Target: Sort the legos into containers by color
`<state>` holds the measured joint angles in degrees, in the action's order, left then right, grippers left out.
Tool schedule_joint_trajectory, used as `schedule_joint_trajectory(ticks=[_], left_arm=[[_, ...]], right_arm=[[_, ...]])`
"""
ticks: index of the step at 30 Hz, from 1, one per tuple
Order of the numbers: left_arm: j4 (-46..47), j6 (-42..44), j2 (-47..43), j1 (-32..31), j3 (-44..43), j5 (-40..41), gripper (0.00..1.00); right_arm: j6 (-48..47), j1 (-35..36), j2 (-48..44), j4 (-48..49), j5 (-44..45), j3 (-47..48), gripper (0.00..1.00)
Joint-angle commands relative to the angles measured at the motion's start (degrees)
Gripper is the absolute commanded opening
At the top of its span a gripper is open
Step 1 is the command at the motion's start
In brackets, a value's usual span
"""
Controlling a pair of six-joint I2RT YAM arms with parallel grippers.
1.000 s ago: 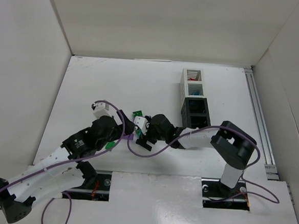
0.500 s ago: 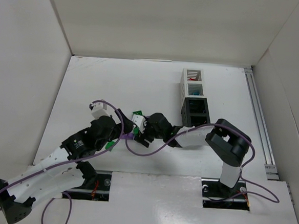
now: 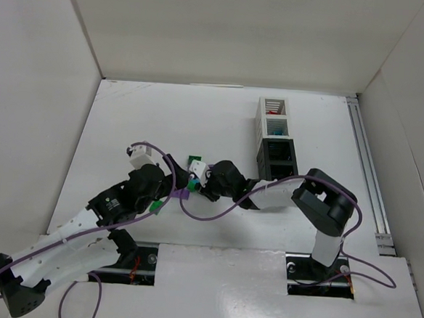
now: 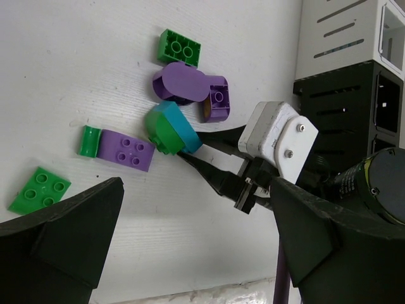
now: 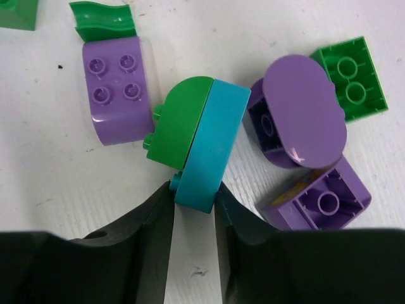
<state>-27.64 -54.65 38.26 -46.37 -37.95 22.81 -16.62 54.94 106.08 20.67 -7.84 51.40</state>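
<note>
Several legos lie in a loose pile on the white table. My right gripper [image 5: 193,202] is shut on the lower end of a cyan lego [image 5: 212,142], which sits flush against a rounded green lego [image 5: 180,123]. Around them lie a purple four-stud lego [image 5: 117,85], a purple oval lego [image 5: 304,111], a purple square lego [image 5: 326,196] and a green block [image 5: 351,76]. My left gripper [image 4: 196,253] hovers open just short of the pile, holding nothing. The containers [image 3: 277,138] stand in a row to the right, two white and two black.
A flat green lego [image 4: 39,189] and a small curved green piece [image 4: 88,140] lie at the left of the pile. The two arms sit close together, purple cables [image 3: 215,214] looping between them. White walls enclose the table on three sides.
My right gripper has closed its fingers on the cyan lego. The left arm has stayed where it was, open.
</note>
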Motion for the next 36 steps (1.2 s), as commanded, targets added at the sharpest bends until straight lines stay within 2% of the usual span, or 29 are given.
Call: schedule_joint_trajectory(ticks=[1,5,12,18,20,28,30,31,36], left_arm=[[-1.4,0.3,0.6,-0.2,-0.2,-1.5,1.00],[-0.8,0.3,0.6,-0.2,-0.2,-2.6,1.00],[4.4,2.9,1.6,-0.2,1.1,-5.4,1.00],[19.4,10.3,0.9,-0.2,5.2,-15.3,1.00],[23.3,11.9,-1.0,-0.2,6.0,-18.6,1.00],[27.6,13.6,-9.2,-0.2,8.4,-20.4,1.00],[28.6,13.6,-9.8,-0.2,9.1,-21.5,0.97],[29.9,13.6,-10.7,-0.2,9.9,-22.8,0.92],[30.4,13.6,-10.6,-0.2,10.4,-24.5,0.80]], right_arm=[[3.1,-0.5,-2.2,-0.2,4.1,-0.9,0.33],[1.2,-0.5,-6.5,-0.2,4.1,-3.5,0.22],[-0.8,-0.5,-16.3,-0.7,2.7,-6.6,0.12],[-0.8,-1.1,-24.5,-2.6,-4.5,-6.6,0.03],[-2.1,-1.1,-27.1,-3.2,-8.3,-6.1,0.03],[-3.9,-1.6,-33.7,-5.5,-14.7,-7.3,0.00],[-3.9,-1.6,-34.4,-5.5,-15.6,-7.3,0.00],[-3.9,-1.6,-34.9,-5.5,-16.7,-7.3,0.00],[-3.9,-1.6,-35.5,-5.5,-18.5,-6.8,0.00]])
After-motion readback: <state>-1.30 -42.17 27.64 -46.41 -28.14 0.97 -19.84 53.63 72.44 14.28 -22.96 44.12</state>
